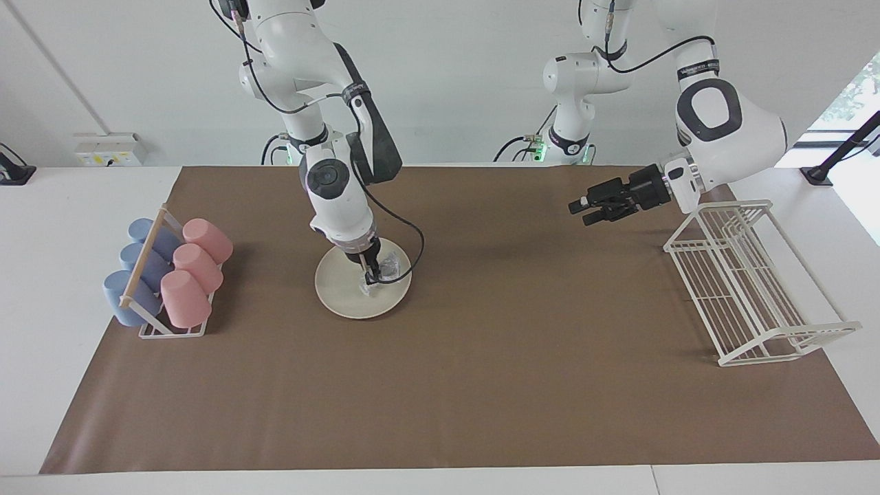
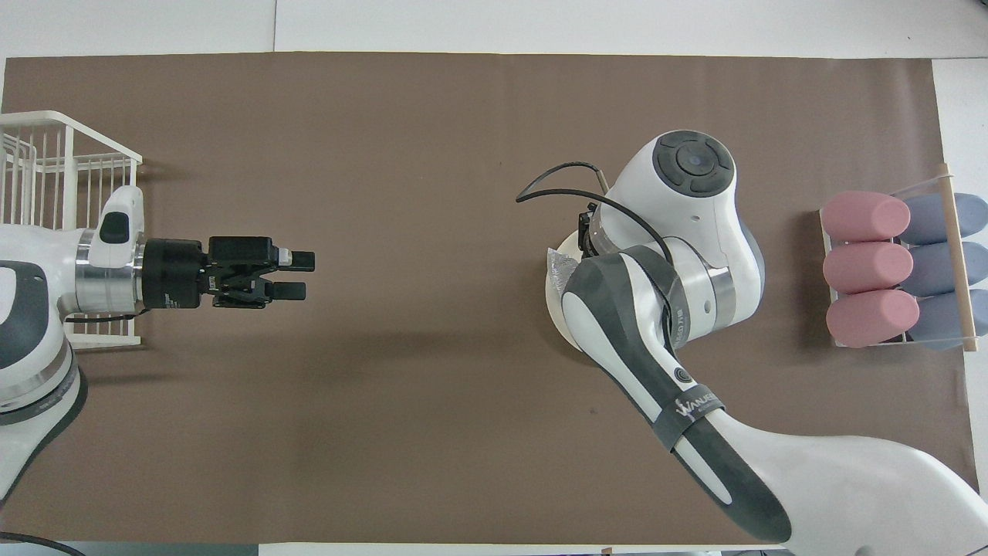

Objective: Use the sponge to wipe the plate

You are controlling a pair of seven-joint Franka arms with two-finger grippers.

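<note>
The plate [image 1: 344, 299] lies on the mat [image 1: 481, 385] that covers the tabletop [image 1: 41, 309], toward the right arm's end. The sponge [image 1: 386, 269] rests on the plate, held there by the right gripper [image 1: 372, 276]. A cup rack [image 1: 165, 275] sits at that same end, the wire rack [image 1: 749, 289] at the left arm's end. The left gripper [image 1: 586, 212] hangs over the mat beside the wire rack.

One bit of lettering to call here: a dark band [image 2: 684, 407] wrapped around the right arm's forearm carries white print, seen from overhead, looking like "WANJEED", though the letters run slantwise and are hard to be sure of. Nothing else readable anywhere on the bench
</note>
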